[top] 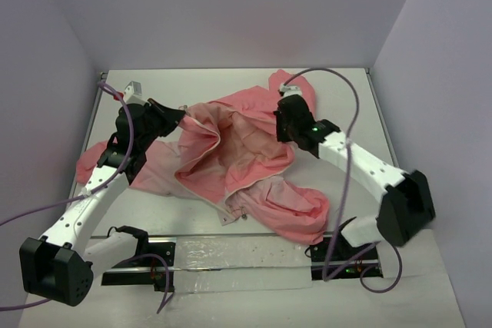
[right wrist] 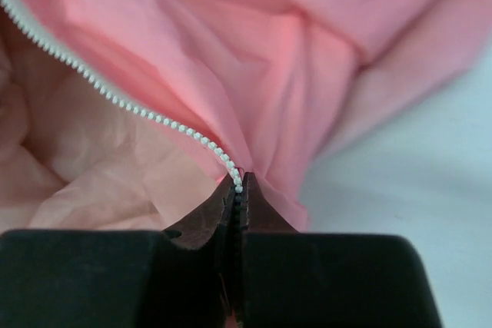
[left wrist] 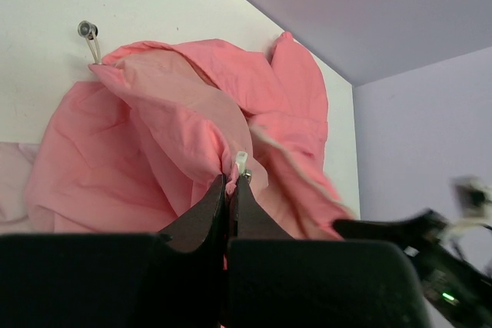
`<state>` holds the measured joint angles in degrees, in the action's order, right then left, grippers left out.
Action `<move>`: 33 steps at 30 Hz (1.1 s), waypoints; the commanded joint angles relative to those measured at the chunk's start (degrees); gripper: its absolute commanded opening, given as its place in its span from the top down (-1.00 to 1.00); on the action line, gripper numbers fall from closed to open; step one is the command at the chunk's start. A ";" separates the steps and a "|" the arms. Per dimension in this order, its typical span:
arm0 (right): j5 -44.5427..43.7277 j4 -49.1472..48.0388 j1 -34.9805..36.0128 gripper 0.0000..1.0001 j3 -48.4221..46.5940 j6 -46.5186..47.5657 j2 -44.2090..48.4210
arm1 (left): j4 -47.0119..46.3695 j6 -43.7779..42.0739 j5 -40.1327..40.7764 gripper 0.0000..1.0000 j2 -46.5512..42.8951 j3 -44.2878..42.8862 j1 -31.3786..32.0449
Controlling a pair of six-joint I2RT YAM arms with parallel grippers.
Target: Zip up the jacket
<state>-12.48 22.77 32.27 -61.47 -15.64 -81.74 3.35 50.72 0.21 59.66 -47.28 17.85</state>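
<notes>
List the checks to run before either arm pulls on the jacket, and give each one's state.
1. Left gripper shut on jacket edge: ok.
2. Right gripper shut on zipper teeth: ok.
3. Zipper halves joined: not ok, the front lies open with lining showing.
4. Slider found: ok, visible at the left gripper's fingertips.
5. Jacket flat: not ok, bunched and folded.

Bright, even, diffuse light casts faint soft shadows; wrist views blur slightly up close.
</notes>
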 commanded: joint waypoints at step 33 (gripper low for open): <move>-1.14 11.80 13.91 -0.36 -26.81 5.89 -18.02 | 0.54 -1.22 4.63 1.00 -3.85 -1.59 -0.29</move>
<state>-15.46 32.57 49.25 -81.96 -12.97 -90.60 4.46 50.28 3.12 57.22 -47.72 17.85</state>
